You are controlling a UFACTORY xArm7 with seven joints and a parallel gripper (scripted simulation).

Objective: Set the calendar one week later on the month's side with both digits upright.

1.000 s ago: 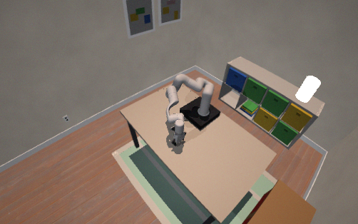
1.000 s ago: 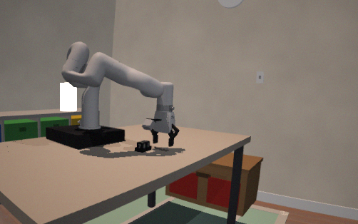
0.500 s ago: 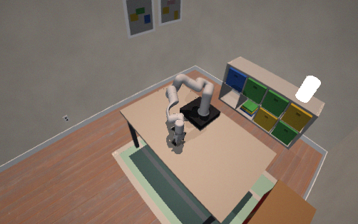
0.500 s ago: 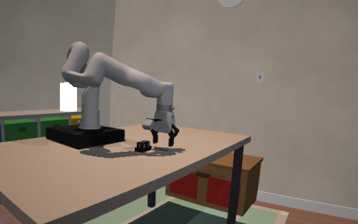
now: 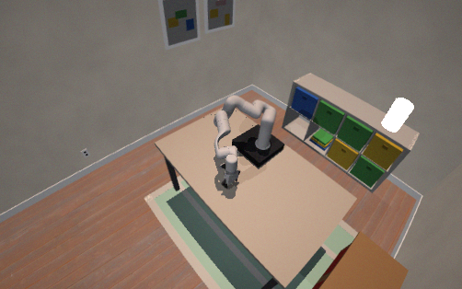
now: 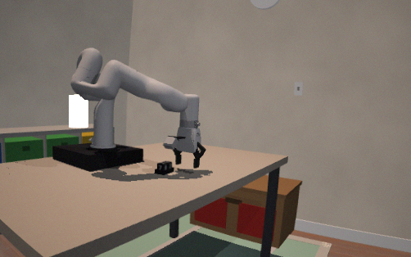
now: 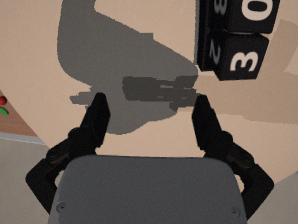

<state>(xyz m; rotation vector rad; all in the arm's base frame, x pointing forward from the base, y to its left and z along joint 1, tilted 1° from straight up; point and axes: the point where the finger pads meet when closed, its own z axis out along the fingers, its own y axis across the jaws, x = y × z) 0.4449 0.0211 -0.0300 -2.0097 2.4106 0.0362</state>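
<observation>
1. Table [image 5: 294, 207] of pale wood stands in the middle of the top view. The white robot arm [image 5: 239, 108] bends down from its black base plate [image 5: 276, 149]. The calendar is hidden under the arm here.

2. From the side view, the black two-finger gripper [image 6: 188, 157] hangs just above the table, its fingers spread wide with nothing in them. The small black block calendar [image 6: 164, 167] sits on the table near it, on the side toward the base.

3. In the wrist view, two black number cubes [image 7: 242, 26] stand side by side, off to the upper right of the fingers. Their white digits 3 and 0 lie sideways from here. I cannot make out the tray or the month's name.

4. What could go wrong: the cubes are not between the fingers. If the gripper went straight down and shut, it could grab nothing. A finger could also bump a cube and tip it over.
</observation>
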